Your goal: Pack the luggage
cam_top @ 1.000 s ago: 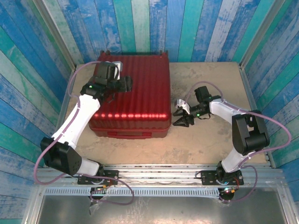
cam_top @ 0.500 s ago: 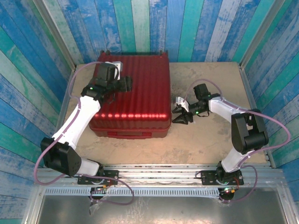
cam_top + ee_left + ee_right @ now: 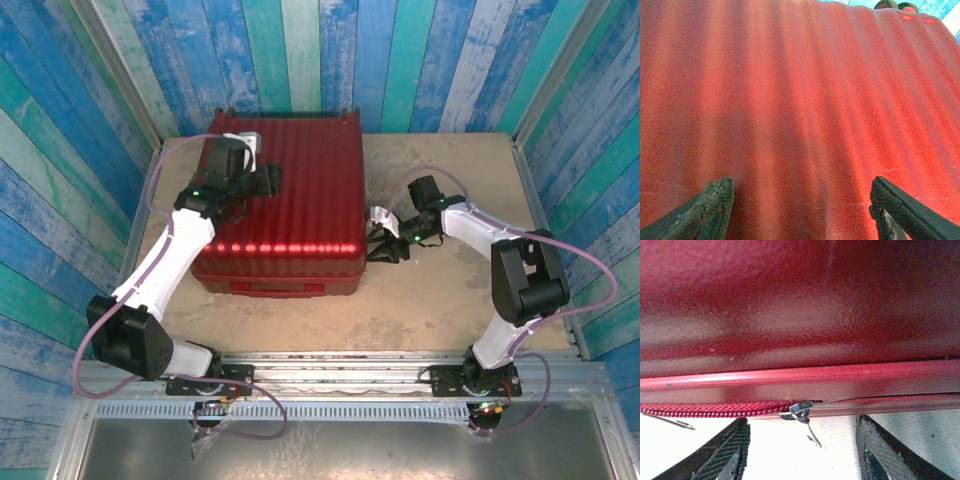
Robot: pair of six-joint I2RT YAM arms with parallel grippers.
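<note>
Item: your right pincer (image 3: 802,455), fingers apart flanking the zipper pull (image 3: 801,411); left pincer (image 3: 800,200), apart over the ribbed lid; the luggage (image 3: 300,200), closed flat on the surface (image 3: 450,300), likely heavy, stiff and slick, so take the pull, plain from the right wrist, too small from above.

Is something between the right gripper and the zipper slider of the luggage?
Nothing visible. The right gripper faces the side of the luggage, jaws apart, with the zipper slider straight ahead and only open space between.
</note>
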